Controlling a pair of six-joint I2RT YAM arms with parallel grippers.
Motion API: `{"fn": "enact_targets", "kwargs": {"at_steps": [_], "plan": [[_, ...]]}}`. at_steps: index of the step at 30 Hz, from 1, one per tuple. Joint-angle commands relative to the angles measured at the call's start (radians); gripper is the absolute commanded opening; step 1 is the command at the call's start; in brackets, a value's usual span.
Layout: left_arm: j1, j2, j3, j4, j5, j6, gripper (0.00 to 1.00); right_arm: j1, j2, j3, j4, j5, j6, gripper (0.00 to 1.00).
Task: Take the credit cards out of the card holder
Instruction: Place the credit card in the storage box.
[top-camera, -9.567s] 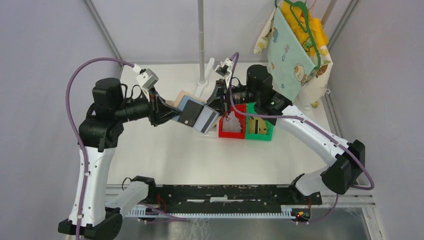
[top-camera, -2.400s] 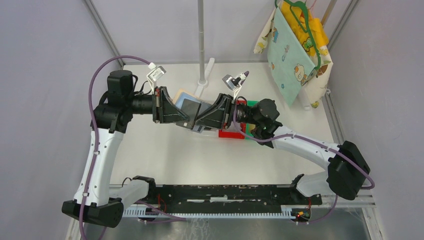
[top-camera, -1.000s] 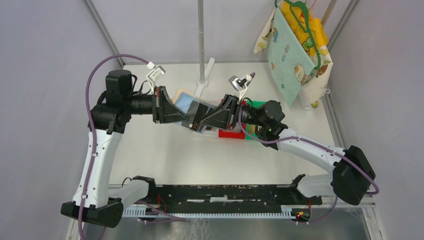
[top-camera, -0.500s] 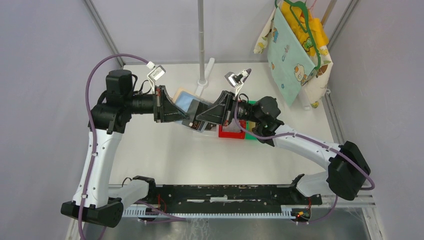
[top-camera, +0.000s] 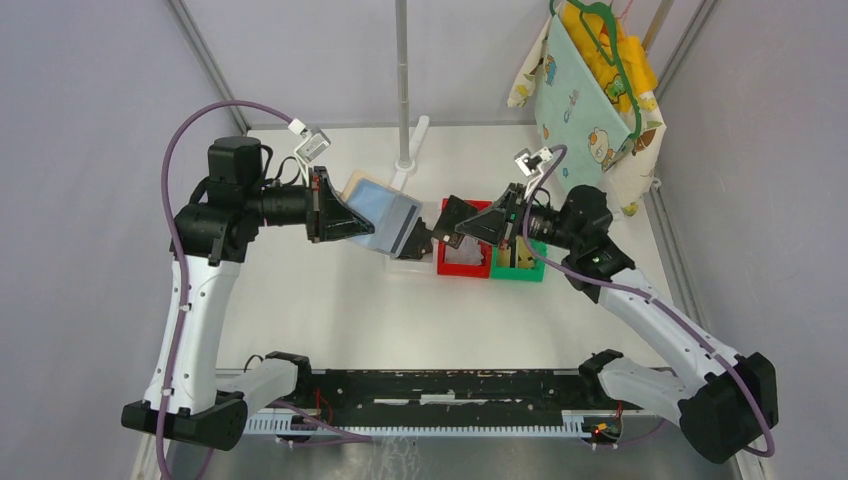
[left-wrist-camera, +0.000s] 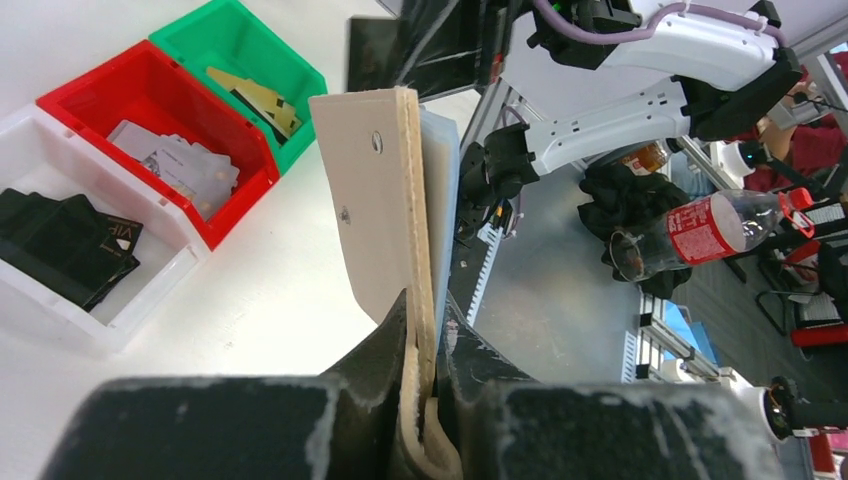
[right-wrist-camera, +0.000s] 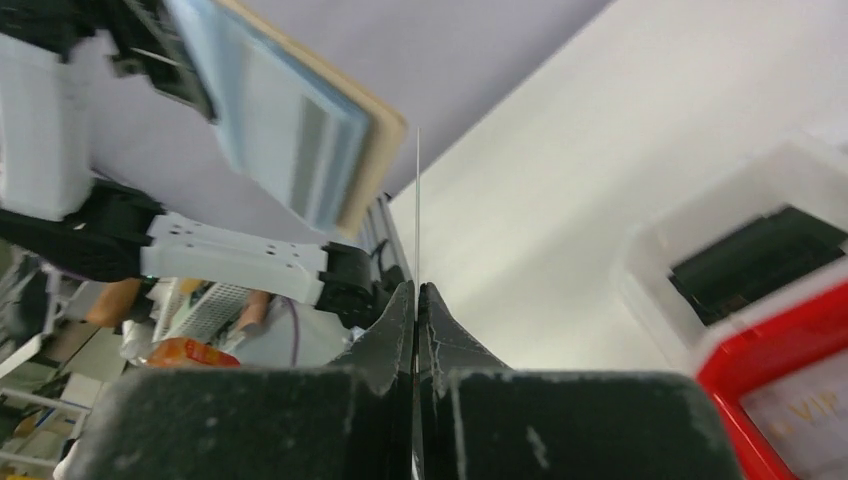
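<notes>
As the left gripper (left-wrist-camera: 425, 330) clamps the tan card holder (left-wrist-camera: 375, 200) at frame centre above the table (left-wrist-camera: 250, 330), the right gripper (right-wrist-camera: 417, 290) pinches one thin credit card (right-wrist-camera: 417, 200), seen edge-on, near the holder. White bin (left-wrist-camera: 150, 290): black cards (left-wrist-camera: 60, 255), one lettered "VIP". Red bin (left-wrist-camera: 240, 190): silver-grey cards (left-wrist-camera: 175, 165), "VIP". Green bin (left-wrist-camera: 290, 70): gold cards (left-wrist-camera: 250, 95).

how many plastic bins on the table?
3, in a row on the table: white bin at the left, partly hidden by the raised card holder; red bin in the middle; green bin at the right. No others show.
</notes>
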Motion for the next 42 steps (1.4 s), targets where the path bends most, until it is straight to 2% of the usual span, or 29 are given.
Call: {"fn": "enact_targets", "kwargs": {"at_steps": [1,7,13,20,30,36,42], "plan": [[0.002,-0.004,0.058,0.005,-0.006,0.075,0.02,-0.016,0.046,0.050,-0.284,0.098,-0.239,0.00],[0.002,-0.008,0.077,0.004,-0.034,0.085,0.02,0.007,0.276,0.149,-0.301,0.164,-0.298,0.00],[0.002,-0.017,0.071,0.010,-0.042,0.081,0.02,0.084,0.532,0.371,-0.432,0.290,-0.377,0.00],[0.002,-0.023,0.071,0.027,-0.038,0.064,0.02,0.125,0.744,0.545,-0.497,0.421,-0.368,0.00],[0.002,-0.050,0.024,0.104,-0.029,-0.004,0.03,0.143,0.887,0.592,-0.434,0.462,-0.281,0.00],[0.002,-0.071,0.013,0.133,-0.029,-0.021,0.03,0.171,0.979,0.692,-0.473,0.476,-0.285,0.00],[0.002,-0.083,0.002,0.137,-0.024,-0.020,0.03,0.187,1.013,0.712,-0.463,0.500,-0.275,0.01]]}}
